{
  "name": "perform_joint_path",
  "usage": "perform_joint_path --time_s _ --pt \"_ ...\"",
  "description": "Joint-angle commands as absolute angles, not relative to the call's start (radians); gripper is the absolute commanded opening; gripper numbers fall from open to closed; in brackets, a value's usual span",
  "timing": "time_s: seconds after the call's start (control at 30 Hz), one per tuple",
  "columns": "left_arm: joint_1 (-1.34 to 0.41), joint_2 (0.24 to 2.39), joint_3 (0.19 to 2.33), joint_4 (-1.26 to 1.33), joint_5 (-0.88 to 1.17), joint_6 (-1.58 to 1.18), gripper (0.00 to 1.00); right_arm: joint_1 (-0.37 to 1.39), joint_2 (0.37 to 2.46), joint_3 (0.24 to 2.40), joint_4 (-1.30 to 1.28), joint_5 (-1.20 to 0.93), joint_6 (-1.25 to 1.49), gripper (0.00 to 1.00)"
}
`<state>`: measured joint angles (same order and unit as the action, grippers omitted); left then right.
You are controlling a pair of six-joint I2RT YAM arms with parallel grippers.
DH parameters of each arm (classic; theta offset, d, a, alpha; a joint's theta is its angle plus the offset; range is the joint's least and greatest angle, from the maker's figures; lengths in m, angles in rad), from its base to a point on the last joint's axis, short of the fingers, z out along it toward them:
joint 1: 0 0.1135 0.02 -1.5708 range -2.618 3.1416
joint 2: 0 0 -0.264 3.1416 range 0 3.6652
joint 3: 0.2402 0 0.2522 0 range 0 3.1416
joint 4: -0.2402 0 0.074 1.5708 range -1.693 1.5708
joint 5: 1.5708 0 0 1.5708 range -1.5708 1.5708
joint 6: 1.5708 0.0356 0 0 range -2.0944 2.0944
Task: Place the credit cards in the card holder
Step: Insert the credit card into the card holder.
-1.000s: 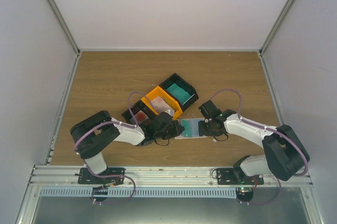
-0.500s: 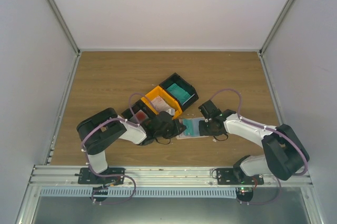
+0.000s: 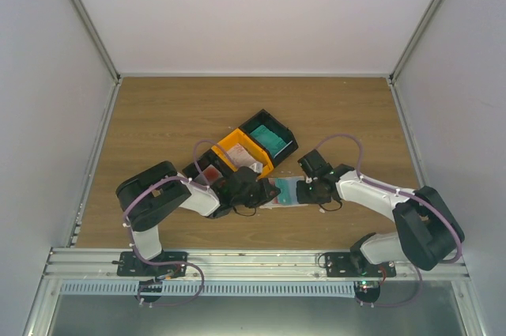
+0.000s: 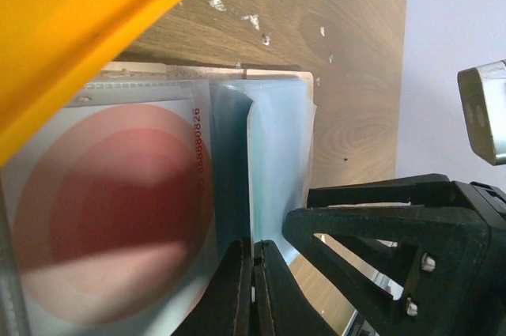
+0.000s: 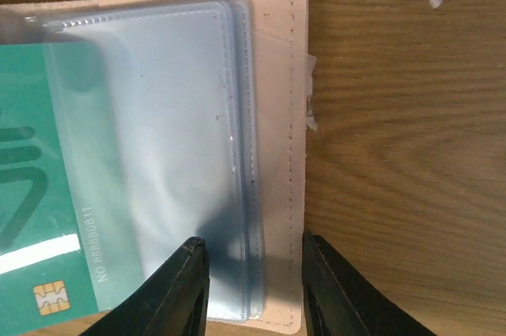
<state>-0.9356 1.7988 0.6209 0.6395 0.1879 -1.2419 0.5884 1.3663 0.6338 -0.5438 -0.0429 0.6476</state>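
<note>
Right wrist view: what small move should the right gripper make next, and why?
Probably close the right gripper on the edge of the card holder: its fingers straddle the beige flap and clear pockets, apart, while the teal-green card looks only partly inside a pocket, so steadying seems needed.

The card holder (image 3: 286, 194) is laid open on the table (image 3: 158, 122), just below the frame centre in the top view. The joined trays (image 3: 231, 145) are set directly above-left. A credit card (image 5: 35, 186) is seated in its left pocket.
</note>
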Motion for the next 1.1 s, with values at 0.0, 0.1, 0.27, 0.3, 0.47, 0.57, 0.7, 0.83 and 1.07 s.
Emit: perform_joint_path --time_s 0.0,0.1,0.27,0.3,0.47,0.57,0.7,0.83,1.07 --pt "-0.933 1.819 0.6 0.677 0.197 -1.228 0.0 0.599 1.367 0.604 -0.529 -0.142 0.649 0.33" --pt "-0.933 1.818 0.602 0.666 0.196 -1.221 0.0 0.6 1.367 0.606 -0.531 -0.155 0.645 0.33" --pt "-0.934 1.819 0.632 0.62 0.192 -1.191 0.01 0.6 1.366 0.604 -0.533 -0.159 0.634 0.34" --pt "-0.934 1.819 0.638 0.608 0.193 -1.185 0.02 0.6 1.366 0.604 -0.534 -0.159 0.633 0.34" --pt "-0.941 1.825 0.679 0.536 0.209 -1.145 0.09 0.6 1.366 0.609 -0.532 -0.154 0.633 0.35" --pt "-0.948 1.827 0.706 0.484 0.217 -1.118 0.14 0.6 1.367 0.611 -0.534 -0.149 0.633 0.35" --pt "-0.965 1.815 0.731 0.404 0.208 -1.079 0.23 0.601 1.364 0.612 -0.541 -0.136 0.634 0.35" --pt "-0.979 1.78 0.764 0.299 0.166 -1.04 0.35 0.6 1.363 0.609 -0.543 -0.129 0.634 0.35" --pt "-0.999 1.709 0.797 0.156 0.064 -1.013 0.63 0.6 1.368 0.601 -0.54 -0.117 0.636 0.34"
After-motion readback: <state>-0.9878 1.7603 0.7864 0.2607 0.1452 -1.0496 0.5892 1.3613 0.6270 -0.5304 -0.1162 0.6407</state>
